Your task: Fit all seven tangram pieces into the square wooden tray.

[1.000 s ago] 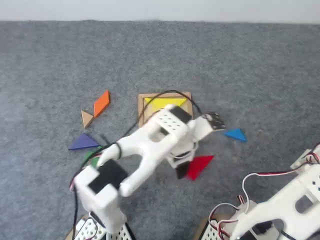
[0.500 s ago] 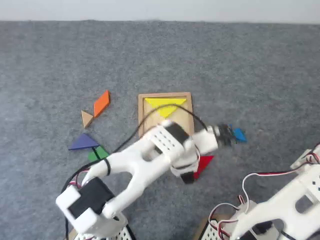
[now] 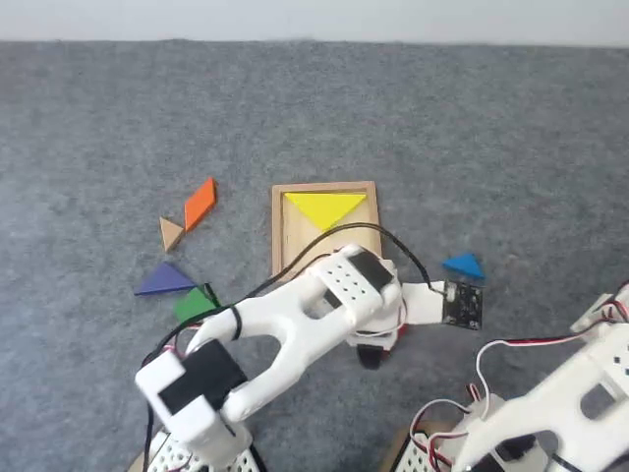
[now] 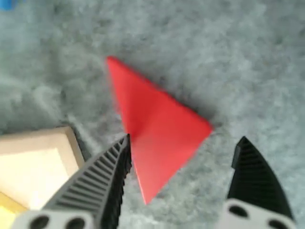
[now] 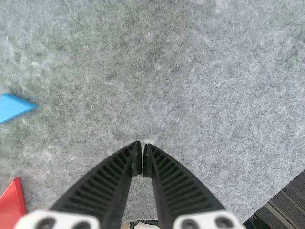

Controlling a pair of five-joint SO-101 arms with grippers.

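Left gripper (image 4: 183,143) hangs low over the red triangle (image 4: 157,129), fingers spread wide and straddling it: one finger at the triangle's long edge, the other just past the opposite corner, so closing would likely pinch across it. The triangle lies flat on the grey worktop (image 3: 491,128), outside the wooden tray (image 3: 278,231), just beside its corner nearest the arms. A yellow triangle (image 3: 324,207) sits in the tray. Right gripper (image 5: 143,145), fingers pressed together and empty, hangs farther off
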